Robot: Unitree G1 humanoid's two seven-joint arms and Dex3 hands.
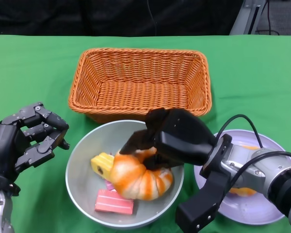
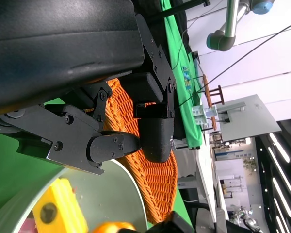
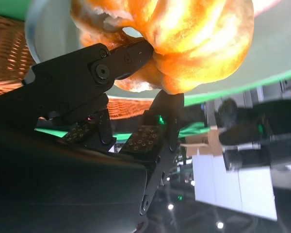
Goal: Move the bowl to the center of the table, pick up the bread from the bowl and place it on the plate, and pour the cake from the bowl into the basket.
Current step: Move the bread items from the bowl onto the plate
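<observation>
Right hand (image 1: 172,138): closed on the croissant-shaped bread (image 1: 140,177), fingers clamped around its upper end, over the bowl's 2 o'clock side.
Bread: orange-striped, curled, inside the bowl toward 4 o'clock; whether it rests on the bowl floor or is lifted, I cannot tell.
Bowl (image 1: 80,162): grey, at table centre, just beside the basket's near wall.
Cake: yellow wedge (image 1: 102,165) left of the bowl's middle, toward 10 o'clock; pink slice (image 1: 114,202) at 6 o'clock.
Basket (image 1: 140,80): orange wicker, at 12 o'clock from the bowl.
Plate (image 1: 262,206): lilac, at 3 o'clock, holding an orange item beneath the right arm.
Left hand (image 1: 26,141): at 9 o'clock, fingers curled inward, holding nothing.
</observation>
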